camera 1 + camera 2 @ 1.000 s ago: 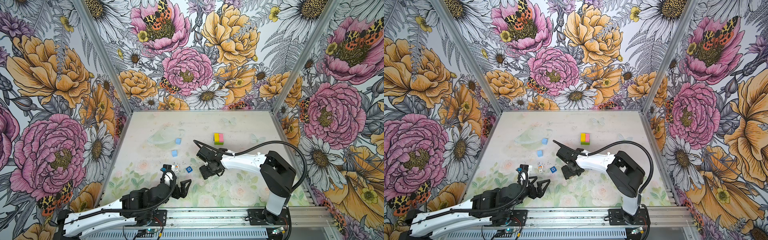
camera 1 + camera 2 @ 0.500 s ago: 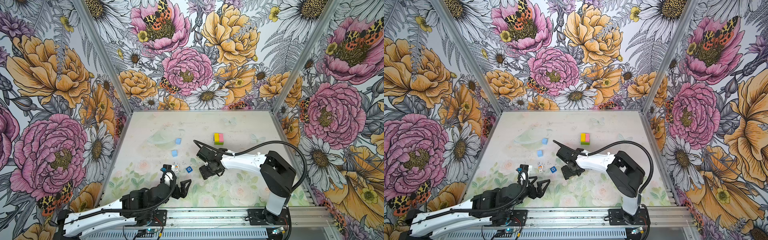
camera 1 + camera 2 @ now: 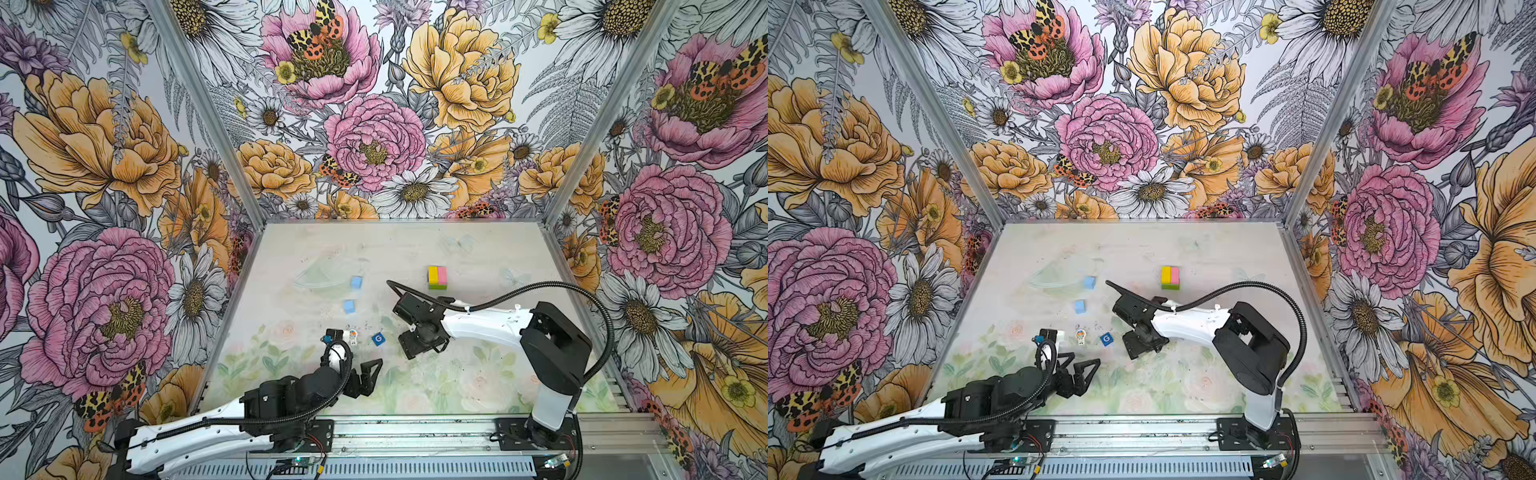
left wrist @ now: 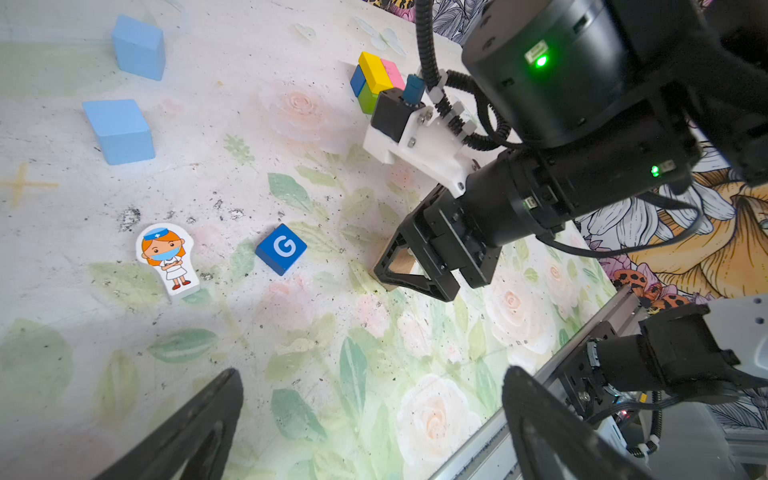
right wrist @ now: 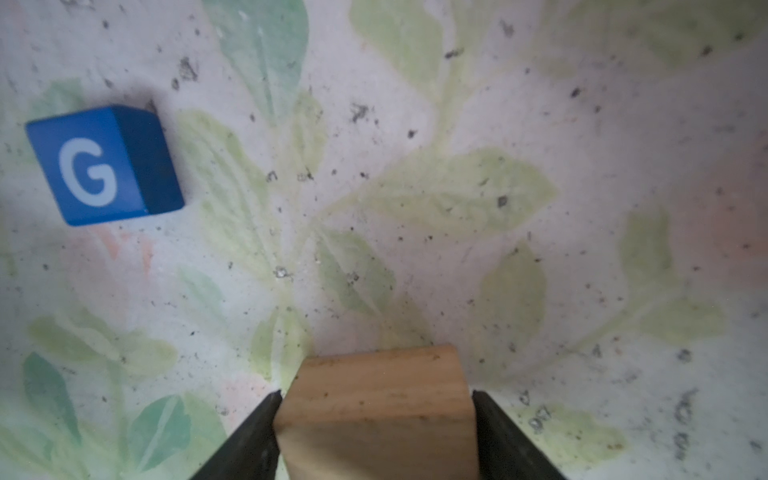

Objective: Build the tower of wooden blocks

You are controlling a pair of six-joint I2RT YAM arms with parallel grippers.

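Wood block tower [image 3: 437, 277] stands as a low stack in both top views: yellow and pink bricks side by side on green, toward the back of the table [image 3: 478, 257], right of centre. 2 light blue cubes [image 3: 356, 282] sit apart to its left. Nearer the front lie the white toy figure [image 3: 353, 336], flat and face up, and a blue G cube [image 3: 378, 339]. The right gripper [image 3: 424, 347] points down just right of that cube. The left gripper [image 3: 368, 376] hovers near the front edge, jaws wide apart and empty.

Left wrist view: the right gripper [image 4: 409, 270] has a tan brick [image 4: 402, 262] between its fingers, low at the table. A dark blue block [image 4: 357, 81] shows beside the green brick under the tower [image 4: 376, 77].

Right wrist view: both fingers [image 5: 257, 432] press the sides of the tan brick [image 5: 378, 411], clamping it. The blue G cube [image 5: 99, 166] lies well apart.
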